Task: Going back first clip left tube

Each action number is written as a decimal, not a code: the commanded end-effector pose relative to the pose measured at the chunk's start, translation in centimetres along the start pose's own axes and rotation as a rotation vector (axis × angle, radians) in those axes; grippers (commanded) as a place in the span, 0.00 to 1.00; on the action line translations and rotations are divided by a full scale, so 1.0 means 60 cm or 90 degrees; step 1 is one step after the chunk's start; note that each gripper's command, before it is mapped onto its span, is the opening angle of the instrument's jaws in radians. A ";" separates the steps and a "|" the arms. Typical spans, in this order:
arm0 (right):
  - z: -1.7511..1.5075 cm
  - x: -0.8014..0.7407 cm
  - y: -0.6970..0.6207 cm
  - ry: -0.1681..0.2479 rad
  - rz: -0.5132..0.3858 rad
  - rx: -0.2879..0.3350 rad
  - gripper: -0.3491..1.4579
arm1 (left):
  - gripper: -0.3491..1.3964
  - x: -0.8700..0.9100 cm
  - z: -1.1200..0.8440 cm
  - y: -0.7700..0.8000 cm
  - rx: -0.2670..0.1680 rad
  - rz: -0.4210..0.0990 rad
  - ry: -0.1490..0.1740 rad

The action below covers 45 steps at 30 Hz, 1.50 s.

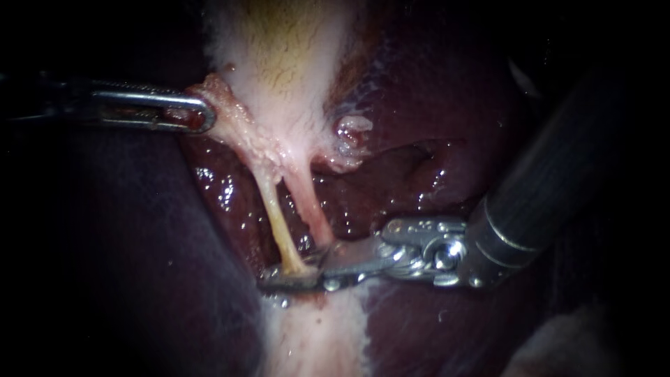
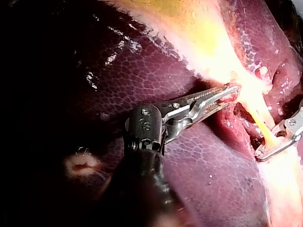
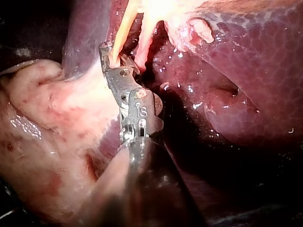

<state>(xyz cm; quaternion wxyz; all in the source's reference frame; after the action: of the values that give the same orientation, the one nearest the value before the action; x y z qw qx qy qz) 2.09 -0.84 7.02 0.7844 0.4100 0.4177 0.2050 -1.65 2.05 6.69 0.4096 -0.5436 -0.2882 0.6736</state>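
At left tube foot, endoscope: my right instrument (image 1: 279, 281) lies across the bottom end of the left tube (image 1: 279, 223), jaws closed in from both sides with the tube pinched between.
Beside left tube, endoscope: right tube (image 1: 310, 209) sits just next to it and is pinker; both fan out from the gallbladder (image 1: 286, 63), with dark liver (image 1: 433, 126) behind.
Above left tube, endoscope: my left instrument (image 1: 202, 115) is clamped on the ragged gallbladder edge where the tube starts, pulling it taut.
Left wrist view: left jaws are nearly together with pale tissue nipped between them. The left tube (image 2: 265, 127) runs straight from beside that grip to the right instrument.
Right wrist view: left tube (image 3: 124, 23) enters between the right jaws and touches each. The right tube is just past them, free.
Clip: none I can pick out; the jaws cover that spot on the left tube.
Handling, my guess: the tube is thin, soft, wet and slippery, under tension, and would tear easily.
Where to hold: not the left tube itself. Grip the gallbladder edge, as the left instrument does.
Backing off: let the right jaws gape fully, then draw straight back along the shaft without dragging the tube.
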 end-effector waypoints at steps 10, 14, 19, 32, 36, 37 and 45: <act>0.0006 0.0005 0.0006 0.001 -0.055 0.041 0.13 | 0.00 0.0000 0.0000 0.0000 0.000 0.000 0.000; 0.0012 0.0011 0.0006 0.021 -0.067 0.046 0.35 | 0.00 -0.0001 0.0000 0.0000 0.000 0.000 0.000; 0.0017 0.0015 0.0006 0.033 -0.079 0.035 0.43 | 0.00 -0.0002 0.0000 0.0000 0.000 0.001 0.000; -0.0016 0.0026 0.0038 0.080 -0.176 -0.068 0.46 | 0.00 -0.0004 0.0000 0.0001 0.000 0.001 0.000; -0.0041 0.0031 0.0041 0.085 -0.198 -0.088 0.47 | 0.00 -0.0004 0.0000 0.0001 0.001 0.001 0.000; -0.0049 0.0031 0.0039 0.086 -0.206 -0.092 0.47 | 0.00 -0.0005 0.0000 0.0001 0.001 0.001 0.000; -0.0118 0.0027 0.0018 0.088 -0.254 -0.112 0.47 | 0.00 -0.0006 0.0000 0.0001 0.001 0.002 0.000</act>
<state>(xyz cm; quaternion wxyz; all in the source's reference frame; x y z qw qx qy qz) 1.55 -0.32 6.79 0.8126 0.2302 0.5251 0.1048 -1.65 2.02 6.71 0.4092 -0.5436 -0.2871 0.6742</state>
